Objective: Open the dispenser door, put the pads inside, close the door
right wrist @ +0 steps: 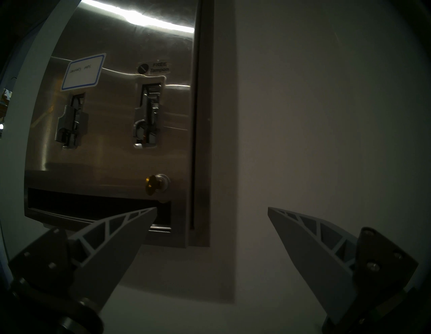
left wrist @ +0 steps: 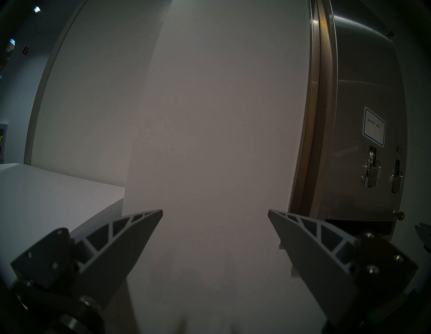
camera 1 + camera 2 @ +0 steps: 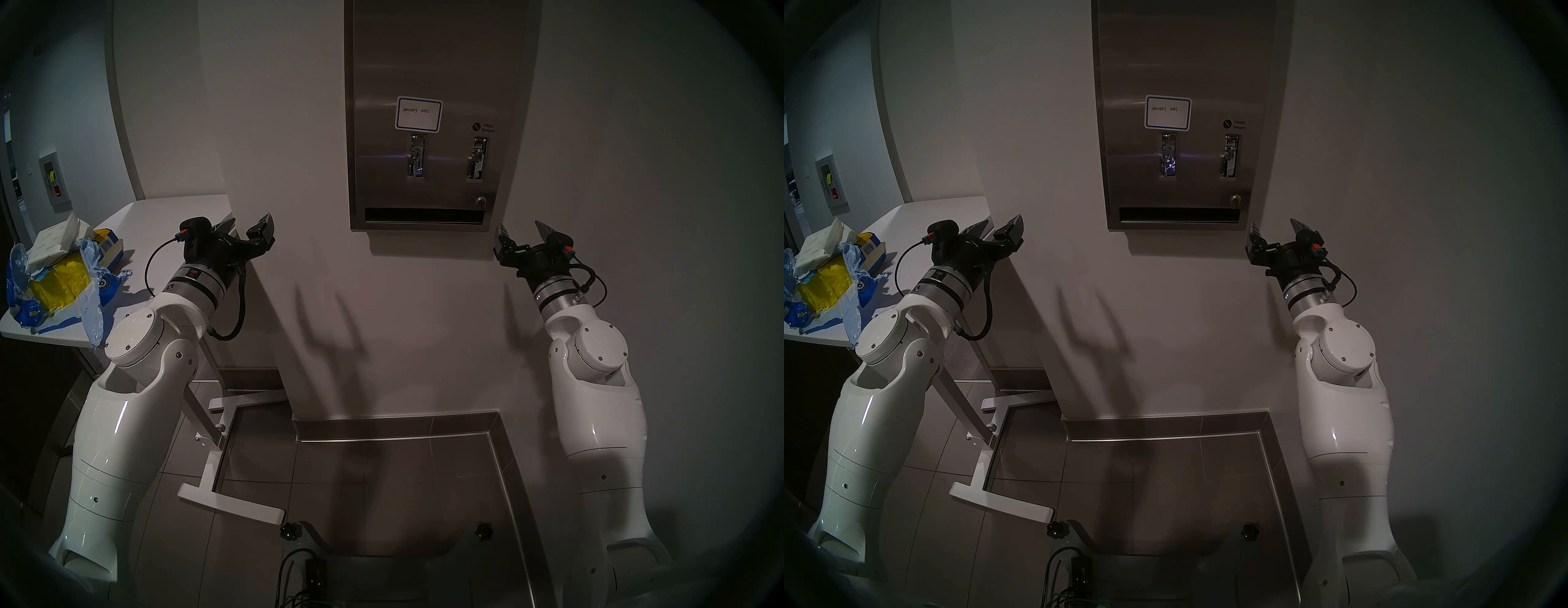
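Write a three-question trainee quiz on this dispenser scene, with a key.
1. True or false: the dispenser door is shut.
2. Where do the white pads lie? A) in the bottom slot B) on the side table, atop a torn blue package C) in a pincer
3. Fill in: a small brass ____ sits in the lock.

Key: 1 true. 2 B; the left pincer and right pincer are open and empty. 3 key.

Dim washroom corner: pale plaster wall [image 3: 636,212] ahead, grey tiled floor [image 3: 382,488] below, edged by a dark baseboard [image 3: 394,422]. At left, a white desk [image 3: 169,220] on a white metal frame [image 3: 225,501]; far left, a wall-mounted cabinet [image 3: 53,182].
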